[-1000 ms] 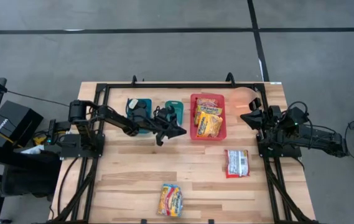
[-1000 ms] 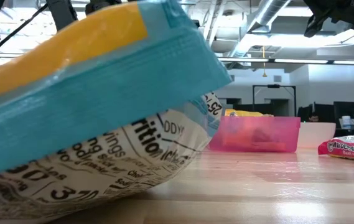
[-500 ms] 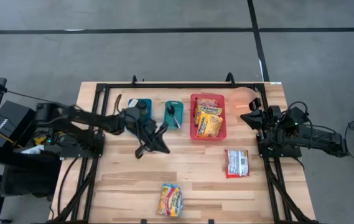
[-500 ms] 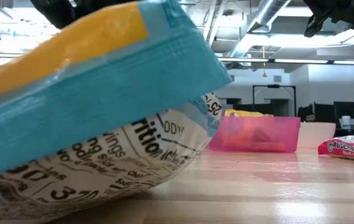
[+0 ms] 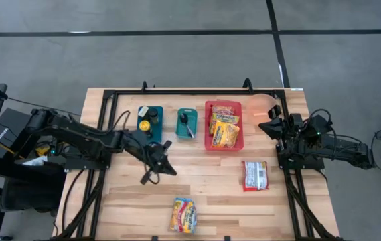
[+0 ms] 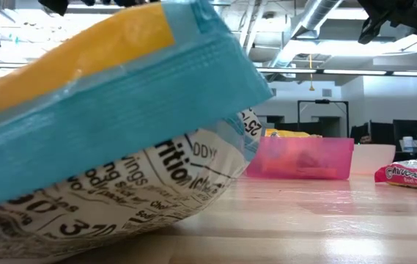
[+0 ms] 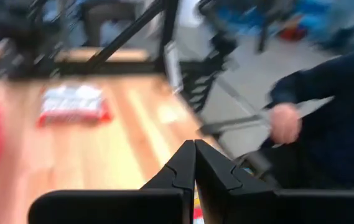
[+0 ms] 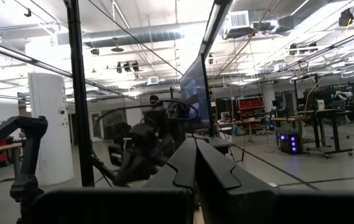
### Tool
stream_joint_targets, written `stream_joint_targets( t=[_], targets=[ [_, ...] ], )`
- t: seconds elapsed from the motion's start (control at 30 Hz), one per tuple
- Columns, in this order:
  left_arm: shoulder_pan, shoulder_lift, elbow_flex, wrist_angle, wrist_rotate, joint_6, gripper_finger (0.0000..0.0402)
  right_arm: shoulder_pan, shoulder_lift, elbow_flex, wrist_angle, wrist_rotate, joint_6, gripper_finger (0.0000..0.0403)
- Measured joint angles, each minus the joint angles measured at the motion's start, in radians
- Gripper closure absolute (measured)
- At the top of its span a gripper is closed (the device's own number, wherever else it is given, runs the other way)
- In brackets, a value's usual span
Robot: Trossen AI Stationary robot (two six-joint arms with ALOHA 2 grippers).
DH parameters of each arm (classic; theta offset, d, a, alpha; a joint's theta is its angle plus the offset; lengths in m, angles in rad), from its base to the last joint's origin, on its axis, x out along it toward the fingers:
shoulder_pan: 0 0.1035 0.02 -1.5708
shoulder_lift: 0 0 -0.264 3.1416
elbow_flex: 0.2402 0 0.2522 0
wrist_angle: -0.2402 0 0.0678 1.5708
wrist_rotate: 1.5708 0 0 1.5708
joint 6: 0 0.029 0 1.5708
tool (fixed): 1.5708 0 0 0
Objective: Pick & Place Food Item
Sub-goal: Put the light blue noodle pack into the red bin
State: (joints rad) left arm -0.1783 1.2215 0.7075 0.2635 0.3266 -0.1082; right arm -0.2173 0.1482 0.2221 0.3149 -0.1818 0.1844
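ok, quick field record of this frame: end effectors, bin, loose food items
left end effector: shut, empty, over bare wood at table centre
right end effector: shut, parked at the right edge
red plastic bin: far centre, holds yellow snack packets
red-and-white snack packet: flat on the wood, right of centre
yellow-and-blue snack bag: near edge, centre
teal trays: left of the bin, small items on them

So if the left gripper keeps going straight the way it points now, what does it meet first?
Probably bare wooden tabletop. The shut left gripper points mostly right and a little toward the front edge, passing behind the yellow-and-blue snack packet, so it likely misses that. Height is hard to judge.
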Motion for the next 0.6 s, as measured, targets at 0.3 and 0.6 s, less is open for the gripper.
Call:
stream_joint_targets(
  t=[0.3, 0.6],
  targets=[
    [-0.067, 0.214, 0.094, -0.113, -0.091, 0.0, 0.04, 0.0, 0.0, 0.0, 0.0, 0.0, 0.0, 0.0401],
    [-0.079, 0.39, 0.153, -0.1, -0.091, 0.049, 0.04, 0.0, 0.0, 0.0, 0.0, 0.0, 0.0, 0.0401]
  ],
)
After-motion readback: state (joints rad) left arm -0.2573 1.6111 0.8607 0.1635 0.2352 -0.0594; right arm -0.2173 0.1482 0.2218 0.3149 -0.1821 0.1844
